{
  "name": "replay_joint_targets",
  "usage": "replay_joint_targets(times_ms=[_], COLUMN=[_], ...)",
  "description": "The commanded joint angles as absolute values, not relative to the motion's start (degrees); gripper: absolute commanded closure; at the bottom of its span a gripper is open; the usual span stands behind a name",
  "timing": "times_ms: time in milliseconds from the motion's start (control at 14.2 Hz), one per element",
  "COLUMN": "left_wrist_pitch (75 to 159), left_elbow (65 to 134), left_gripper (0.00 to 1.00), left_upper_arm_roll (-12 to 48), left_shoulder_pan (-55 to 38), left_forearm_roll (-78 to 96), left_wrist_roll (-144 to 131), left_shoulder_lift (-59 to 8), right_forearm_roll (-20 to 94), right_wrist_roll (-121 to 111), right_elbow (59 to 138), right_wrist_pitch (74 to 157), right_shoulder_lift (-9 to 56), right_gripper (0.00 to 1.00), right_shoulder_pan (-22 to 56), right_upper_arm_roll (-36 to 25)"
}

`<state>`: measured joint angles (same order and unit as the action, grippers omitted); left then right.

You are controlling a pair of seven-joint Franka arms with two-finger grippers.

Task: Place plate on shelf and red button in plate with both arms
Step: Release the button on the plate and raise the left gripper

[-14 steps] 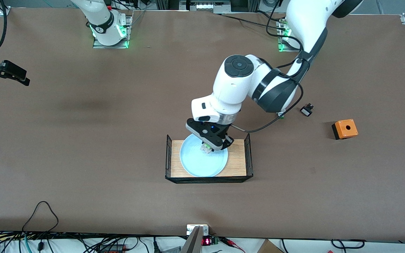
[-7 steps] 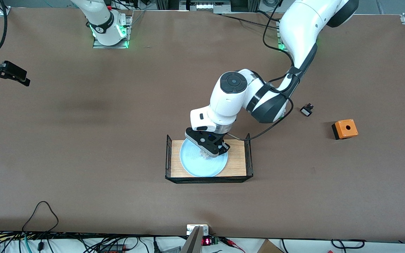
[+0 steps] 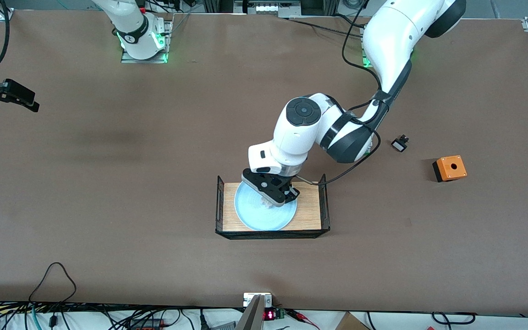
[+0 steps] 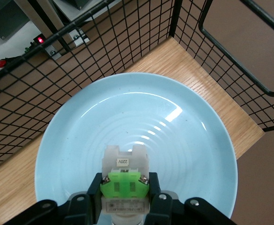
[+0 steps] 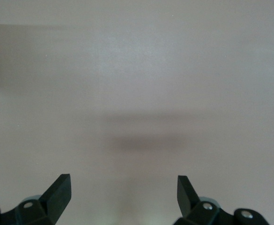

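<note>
The pale blue plate point(image 3: 255, 216) point(image 4: 174, 131) lies in a wooden tray point(image 3: 309, 208) with black wire walls. My left gripper point(image 3: 271, 200) point(image 4: 125, 180) is low over the plate's middle, shut on the red button point(image 4: 125, 185). The button's whitish body and green block show between the fingers. Its cap is hidden in the gripper, and I cannot tell whether it touches the plate. My right gripper point(image 3: 25, 98) point(image 5: 123, 187) waits open and empty over bare table at the right arm's end.
An orange box with a round hole point(image 3: 449, 167) and a small black switch point(image 3: 399, 144) lie toward the left arm's end of the table. The tray's wire walls point(image 4: 80, 56) stand close around the plate. Cables run along the edge nearest the front camera.
The left gripper has sunk toward the plate with the button held, and its arm has folded in slightly. The right arm has not moved.
</note>
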<state>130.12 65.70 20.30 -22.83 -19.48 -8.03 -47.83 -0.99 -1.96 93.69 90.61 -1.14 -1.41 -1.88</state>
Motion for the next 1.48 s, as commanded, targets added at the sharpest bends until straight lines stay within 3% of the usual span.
replay_joint_targets(times_ms=[0,70,141,563,1267,1408], left_wrist_pitch=[129.9,129.82,129.73,125.1,78.88,74.2], left_elbow=[63.46,63.54,63.54,63.37,63.28,63.37], left_gripper=[0.74,0.62,0.01,0.0,0.0,0.0], left_upper_arm_roll=[19.95,19.95,19.95,20.21,21.09,20.83], left_shoulder_pan=[-23.38,-23.38,-23.38,-23.03,-16.27,-12.42], left_forearm_roll=[-21.01,-21.01,-21.09,-20.39,-16.88,-13.38], left_wrist_roll=[-7.47,-7.56,-7.65,-8.26,-7.47,-7.47], left_shoulder_lift=[-49.04,-49.04,-48.96,-45.8,-26.65,-23.22], right_forearm_roll=[-1.05,-1.05,-1.05,-1.32,-1.32,-1.32], right_wrist_roll=[-2.29,-2.29,-2.37,-2.46,-2.29,-2.29], right_elbow=[93.78,93.78,93.78,93.78,93.78,93.78], right_wrist_pitch=[90.09,89.91,89.74,89.74,89.82,89.74], right_shoulder_lift=[-1.84,-1.85,-1.85,-1.76,-1.76,-1.85], right_gripper=[0.0,0.0,0.0,0.0,0.0,0.0], right_shoulder_pan=[-1.58,-1.58,-1.58,-1.58,-1.58,-1.58], right_upper_arm_roll=[-1.5,-1.58,-1.5,-1.58,-1.58,-1.58])
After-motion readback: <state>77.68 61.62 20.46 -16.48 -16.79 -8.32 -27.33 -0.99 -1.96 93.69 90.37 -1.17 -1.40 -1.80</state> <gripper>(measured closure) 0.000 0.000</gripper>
